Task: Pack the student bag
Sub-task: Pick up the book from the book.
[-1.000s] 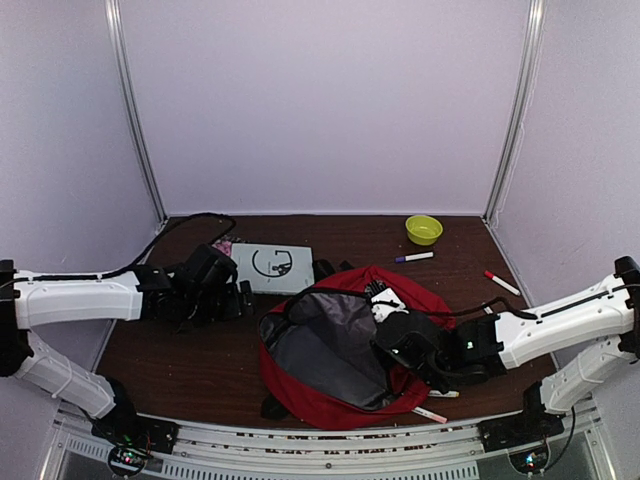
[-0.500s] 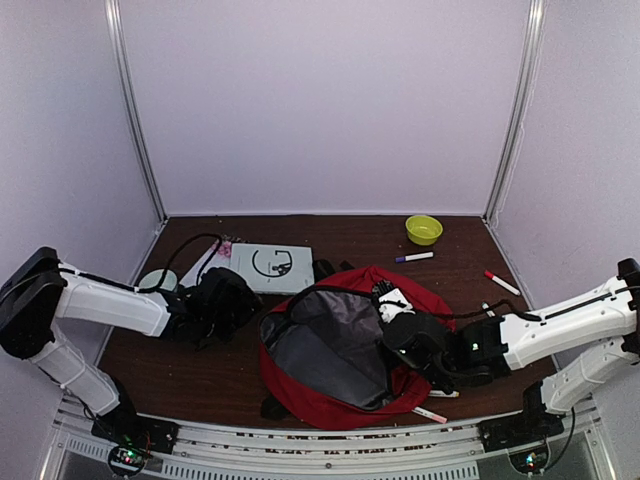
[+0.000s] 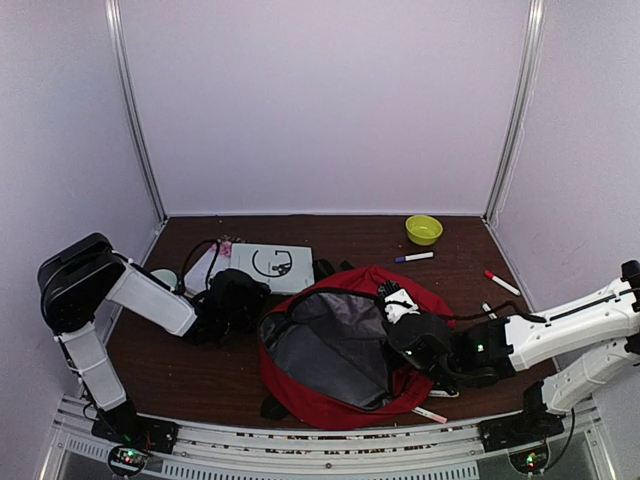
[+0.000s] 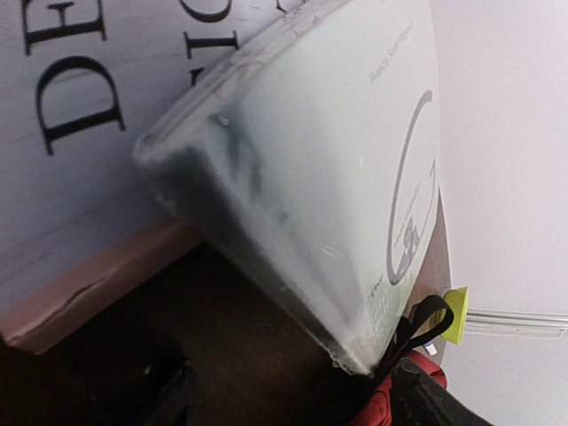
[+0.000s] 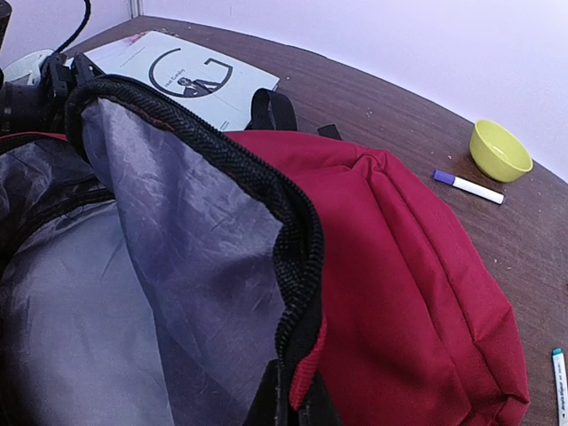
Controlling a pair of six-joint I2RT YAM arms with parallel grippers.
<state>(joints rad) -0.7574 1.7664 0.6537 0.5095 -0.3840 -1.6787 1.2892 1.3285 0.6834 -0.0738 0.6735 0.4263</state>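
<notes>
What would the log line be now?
student bag: open | left gripper: open, at white book | right gripper: shut on bag rim

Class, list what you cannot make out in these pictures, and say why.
- Lower book, left wrist view: title cut off by the top edge.
- Left gripper, top view: fingers hidden under its own wrist.
- Backpack, right wrist view: inside hidden by folded lining.
- Pen, right wrist view: print too small, cut off by the edge.
</notes>
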